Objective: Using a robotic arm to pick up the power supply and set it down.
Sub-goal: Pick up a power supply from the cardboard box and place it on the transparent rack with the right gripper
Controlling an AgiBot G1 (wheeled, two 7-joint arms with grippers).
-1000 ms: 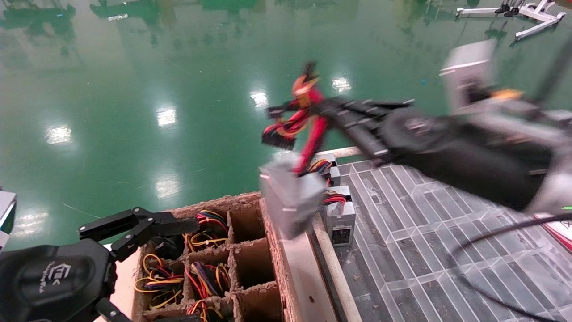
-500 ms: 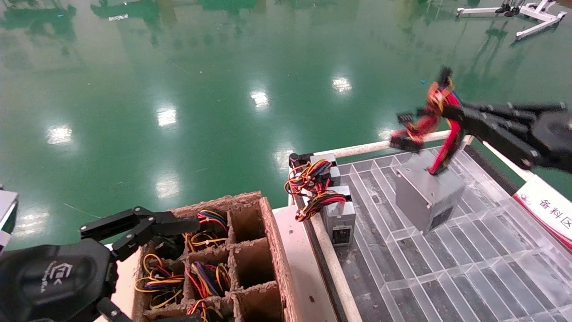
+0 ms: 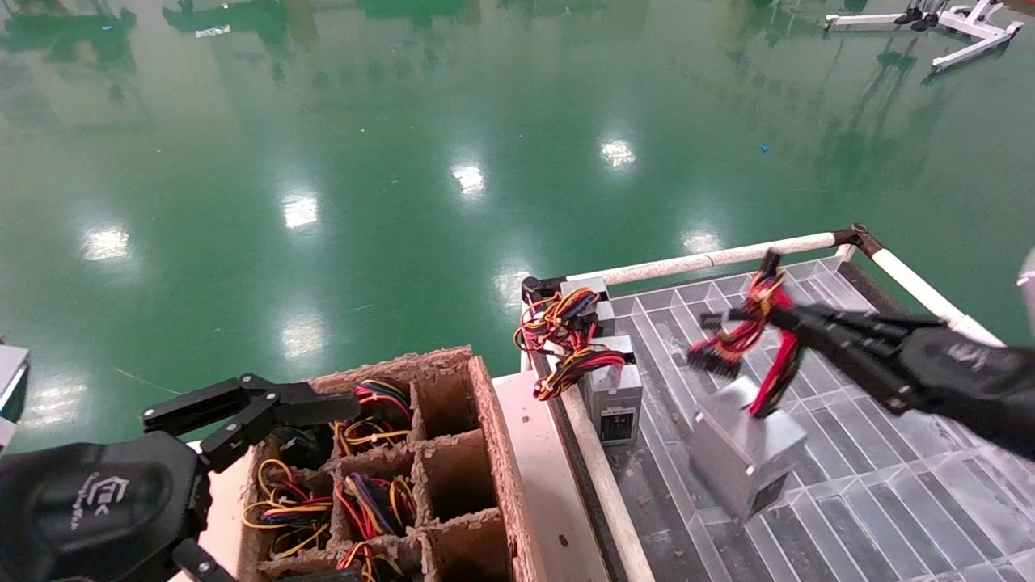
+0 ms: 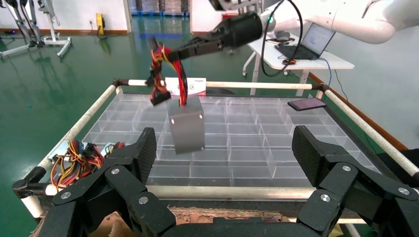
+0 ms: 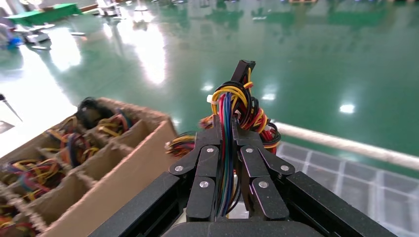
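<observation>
Right pincer (image 3: 780,317) clenched on the red wire bundle (image 3: 748,327) of the power supply (image 3: 745,453). Box hanging tilted over clear grid tray (image 3: 889,493), just right of other silver boxes (image 3: 613,392); contact with tray not discernible. Left pincer (image 4: 225,163) released, parked above cardboard crate (image 3: 453,453).

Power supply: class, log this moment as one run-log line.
right gripper: shut on wires | power supply: hanging, tilted, low over clear tray | left gripper: open, idle above cardboard crate
</observation>
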